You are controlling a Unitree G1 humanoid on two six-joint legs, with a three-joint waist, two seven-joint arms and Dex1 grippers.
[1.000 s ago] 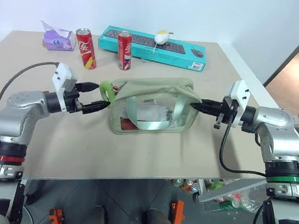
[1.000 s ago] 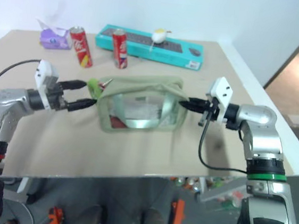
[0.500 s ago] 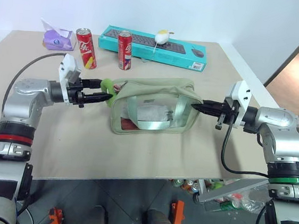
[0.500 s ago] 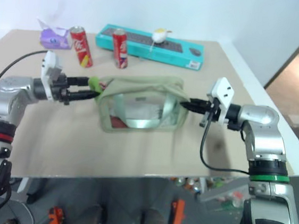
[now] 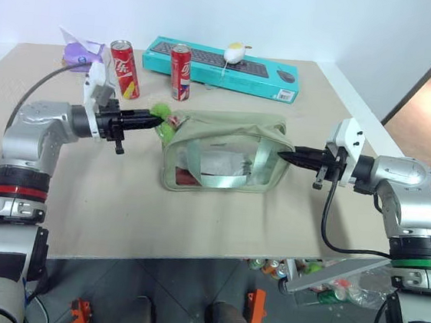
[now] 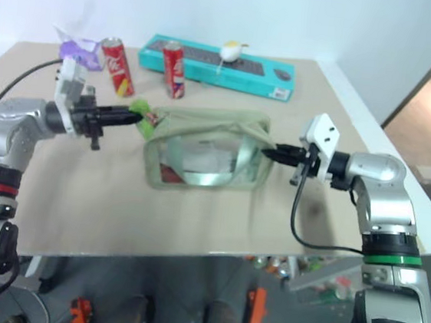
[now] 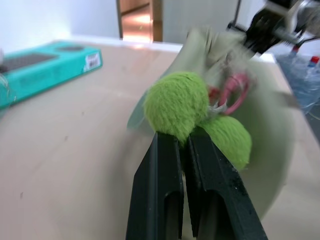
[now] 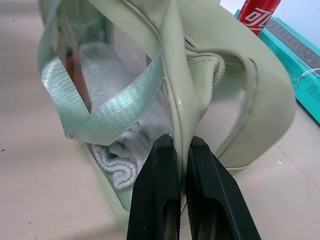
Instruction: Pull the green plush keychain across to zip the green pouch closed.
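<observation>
Beige table: green pouch, two red cans, teal keyboard box, purple tissue pack.

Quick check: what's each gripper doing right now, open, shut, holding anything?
Left gripper: shut on the green plush keychain.
Right gripper: shut on the end seam of the green pouch.

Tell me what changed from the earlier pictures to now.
The left claw closed from wide open onto the green plush keychain at one end of the green pouch. The right claw stayed shut on the pouch's other end; cans unmoved.
</observation>
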